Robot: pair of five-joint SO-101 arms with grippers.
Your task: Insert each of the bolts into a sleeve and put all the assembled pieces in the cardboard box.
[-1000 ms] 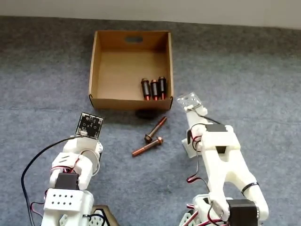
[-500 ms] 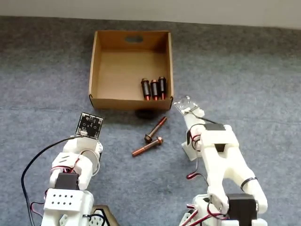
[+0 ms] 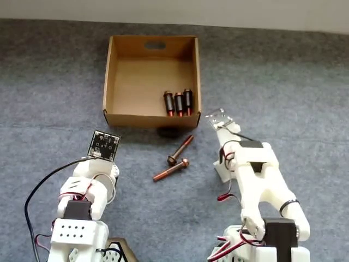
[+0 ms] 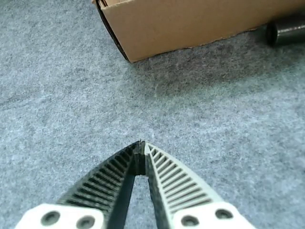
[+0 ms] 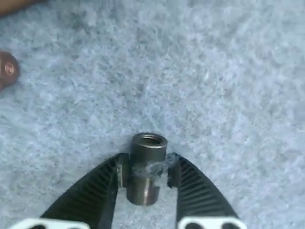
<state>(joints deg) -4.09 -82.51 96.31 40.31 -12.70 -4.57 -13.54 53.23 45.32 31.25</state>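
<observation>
Two copper-coloured bolts lie on grey carpet between the arms, before the brown cardboard box, both slanting near-left to far-right. The right gripper is closing around a dark cylindrical sleeve, its long axis along the fingers. The left gripper is pressed together.

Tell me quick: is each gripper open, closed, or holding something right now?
Left gripper: closed, holding nothing.
Right gripper: partly open, closing on a dark sleeve.
</observation>
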